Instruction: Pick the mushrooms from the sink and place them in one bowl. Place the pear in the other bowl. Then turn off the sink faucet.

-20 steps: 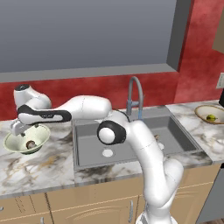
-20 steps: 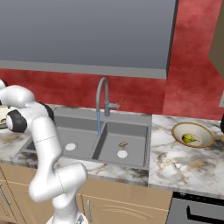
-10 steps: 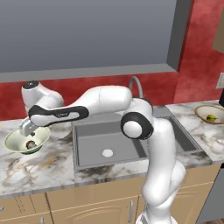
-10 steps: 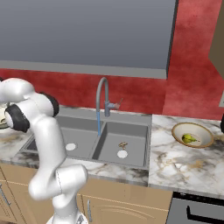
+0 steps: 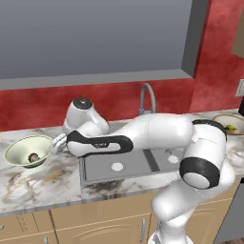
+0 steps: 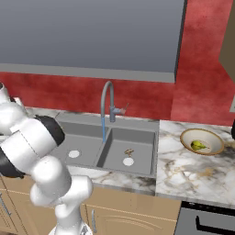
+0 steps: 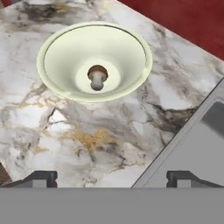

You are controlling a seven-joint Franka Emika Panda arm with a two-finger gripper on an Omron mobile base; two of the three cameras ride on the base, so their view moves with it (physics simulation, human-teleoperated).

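Mushroom lies on its side in the bottom of the pale green-white bowl, brown cap toward the far rim and pale stem pointing back at the camera; the bowl stands on the marble worktop left of the sink. The tool hangs over bare worktop between the bowl and the sink's edge, jaws spread wide with nothing between them (its two dark tips sit far apart at the bottom of the hand view). In the right base view a second mushroom rests on the floor of the sink's right basin, just beside the white drain, and a thin stream of water falls from the faucet. Pear sits inside the tan-rimmed bowl on the worktop to the right of the sink, well apart from the other bowl.
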